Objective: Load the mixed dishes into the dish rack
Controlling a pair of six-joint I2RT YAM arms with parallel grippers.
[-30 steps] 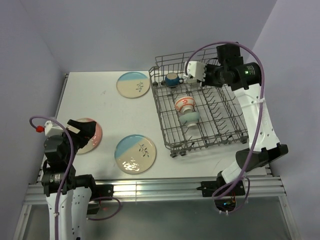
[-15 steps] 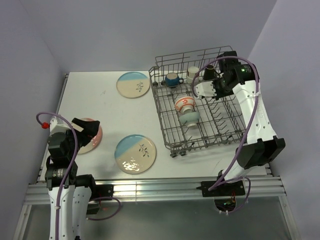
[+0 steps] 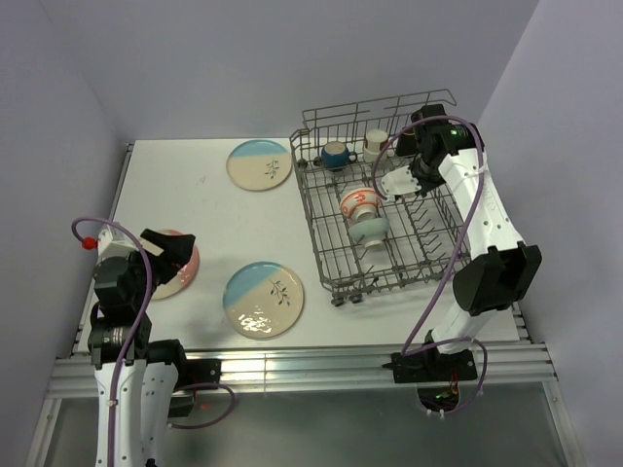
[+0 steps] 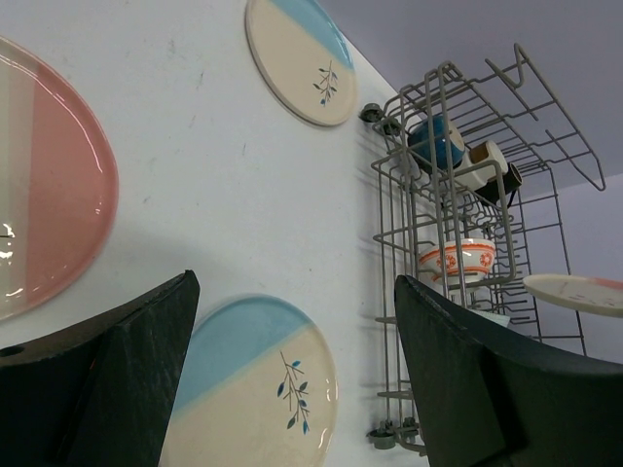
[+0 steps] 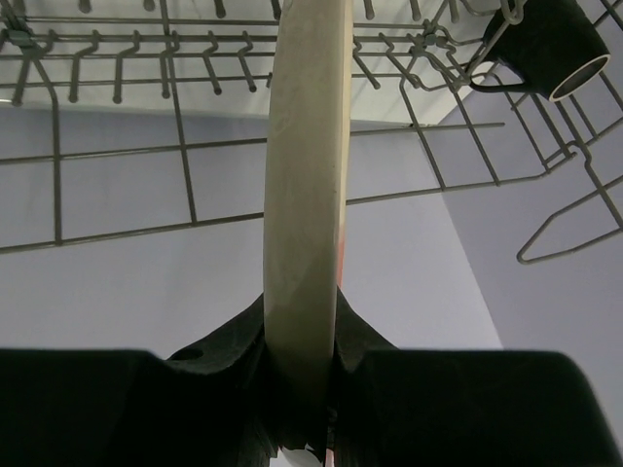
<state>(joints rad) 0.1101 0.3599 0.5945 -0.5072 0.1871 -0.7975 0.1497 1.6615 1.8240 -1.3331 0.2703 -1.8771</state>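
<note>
Loading step: my right gripper (image 5: 302, 341) grasps a plate (image 5: 307, 175) edge-on over the rack (image 3: 428, 233). Next, I should lower it between the tines beneath. Left gripper (image 4: 295, 282): released.

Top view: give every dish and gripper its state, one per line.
Left gripper, open, empty.
Right gripper, shut on held plate, over dish rack.
Pink plate, flat on table.
Far blue plate, flat on table.
Near blue plate, flat on table.
Orange-red bowl, in rack.
Teal bowl, in rack.
Blue mug, in rack.
Brown mug, in rack.
</note>
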